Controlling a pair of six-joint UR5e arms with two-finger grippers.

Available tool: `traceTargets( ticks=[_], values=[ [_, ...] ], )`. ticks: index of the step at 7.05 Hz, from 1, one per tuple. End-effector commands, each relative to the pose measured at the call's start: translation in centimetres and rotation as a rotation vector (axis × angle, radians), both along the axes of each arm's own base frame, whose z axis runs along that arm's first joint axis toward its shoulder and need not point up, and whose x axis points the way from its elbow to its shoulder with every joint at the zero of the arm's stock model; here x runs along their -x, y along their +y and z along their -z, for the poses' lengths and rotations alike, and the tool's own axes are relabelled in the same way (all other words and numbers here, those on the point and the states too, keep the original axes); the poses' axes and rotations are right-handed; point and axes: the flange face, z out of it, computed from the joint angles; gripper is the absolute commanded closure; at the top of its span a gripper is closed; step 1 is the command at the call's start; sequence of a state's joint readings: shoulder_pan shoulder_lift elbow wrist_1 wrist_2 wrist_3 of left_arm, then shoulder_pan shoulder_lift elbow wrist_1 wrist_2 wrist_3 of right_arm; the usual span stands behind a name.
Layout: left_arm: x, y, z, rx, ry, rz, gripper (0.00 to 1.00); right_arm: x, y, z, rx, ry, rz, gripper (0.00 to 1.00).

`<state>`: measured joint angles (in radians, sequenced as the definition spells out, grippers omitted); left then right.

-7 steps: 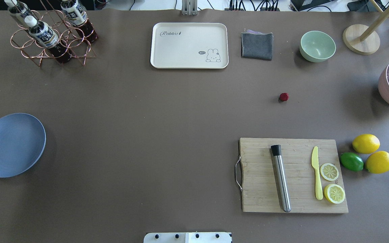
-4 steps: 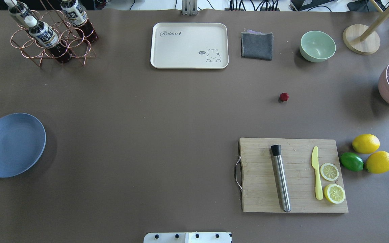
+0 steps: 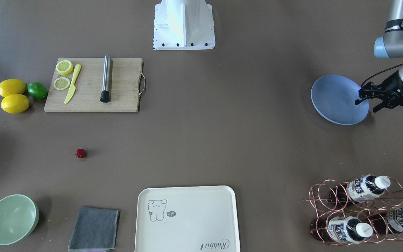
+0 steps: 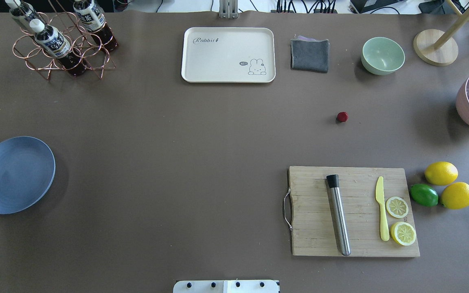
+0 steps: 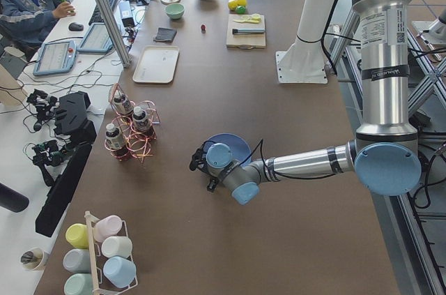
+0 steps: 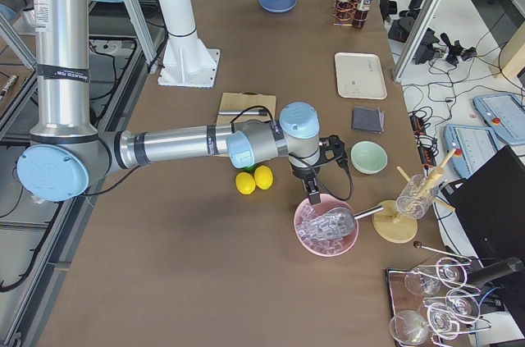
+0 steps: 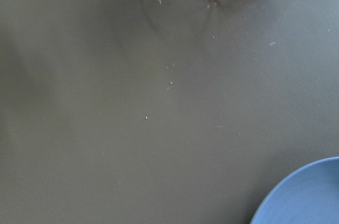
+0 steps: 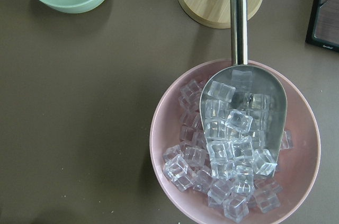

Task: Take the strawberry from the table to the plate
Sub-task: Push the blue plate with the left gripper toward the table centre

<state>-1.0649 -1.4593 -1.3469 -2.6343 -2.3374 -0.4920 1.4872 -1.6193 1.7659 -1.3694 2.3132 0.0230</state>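
The strawberry (image 4: 342, 117), tiny and dark red, lies alone on the table (image 4: 185, 134), right of centre, beyond the cutting board; it also shows in the front-facing view as the strawberry (image 3: 80, 153). The blue plate (image 4: 18, 179) sits at the table's left edge. My left gripper (image 3: 366, 106) hovers open and empty over the plate (image 3: 334, 94) at its outer rim, far from the berry. My right gripper (image 6: 315, 193) hangs over the pink ice bowl (image 6: 326, 226) in the right side view only, and it is wide open.
A cutting board (image 4: 352, 211) carries a steel muddler, a yellow knife and lemon slices, with two lemons (image 4: 448, 183) and a lime beside it. A cream tray (image 4: 228, 55), grey cloth (image 4: 310, 55), green bowl (image 4: 382, 55) and bottle rack (image 4: 61, 40) line the far side.
The left gripper has moved in from the table's left edge, so that one finger now reaches over the plate's rim. The strawberry has not moved.
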Motion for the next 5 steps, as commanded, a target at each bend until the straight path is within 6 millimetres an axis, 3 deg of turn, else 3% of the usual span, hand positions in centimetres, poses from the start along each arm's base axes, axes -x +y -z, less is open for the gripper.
traceTargets(
  ticks=[1,2,3,5],
  values=[
    [-0.2,0.3,0.4,-0.019,0.024,-0.020,1.00,0.1,0.0,0.0,0.000,0.000,0.002,0.00],
    [-0.5,1.2,1.1,0.005,0.106,-0.088,1.00,0.1,0.0,0.0,0.000,0.000,0.002,0.00],
    [0.8,0.7,2.0,0.026,0.160,-0.100,1.00,0.1,0.0,-0.1,0.001,0.000,0.002,0.00],
    [3.4,-2.8,5.8,0.053,0.268,-0.103,1.00,0.1,0.0,0.0,0.000,-0.001,0.003,0.00]
  ],
)
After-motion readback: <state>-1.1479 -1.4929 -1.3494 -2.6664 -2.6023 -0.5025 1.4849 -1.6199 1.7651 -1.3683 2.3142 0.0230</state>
